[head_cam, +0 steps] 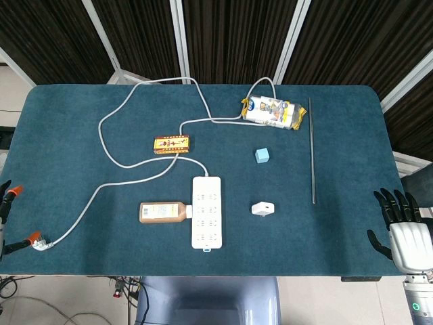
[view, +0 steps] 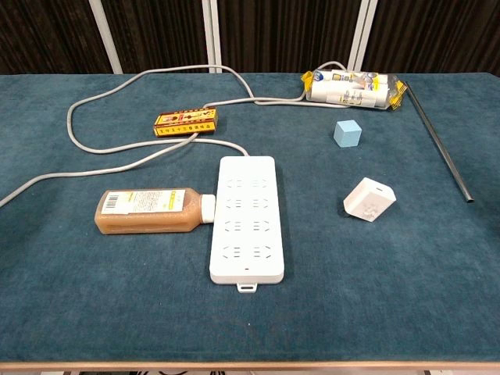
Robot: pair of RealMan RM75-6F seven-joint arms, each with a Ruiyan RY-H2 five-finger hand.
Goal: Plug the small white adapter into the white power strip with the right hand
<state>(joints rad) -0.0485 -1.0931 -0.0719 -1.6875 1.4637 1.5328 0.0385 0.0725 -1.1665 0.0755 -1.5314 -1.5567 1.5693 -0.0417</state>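
Note:
The white power strip (head_cam: 207,212) (view: 246,219) lies flat near the table's front, its long side running front to back, with its grey cord (head_cam: 101,135) looping away to the left. The small white adapter (head_cam: 263,208) (view: 369,199) rests on the cloth just right of the strip, apart from it. My right hand (head_cam: 404,227) hovers at the table's right edge, well right of the adapter, fingers spread and holding nothing. At the far left edge only dark fingertips with orange ends of my left hand (head_cam: 8,198) show, close to the cord's plug end (head_cam: 42,244). The chest view shows neither hand.
A brown bottle (head_cam: 162,212) (view: 152,211) lies on its side against the strip's left side. A yellow box (head_cam: 171,144) (view: 184,123), a light blue cube (head_cam: 262,155) (view: 348,133) and a snack pack (head_cam: 272,112) (view: 355,87) sit further back. A thin metal rod (head_cam: 312,149) (view: 441,141) lies at the right.

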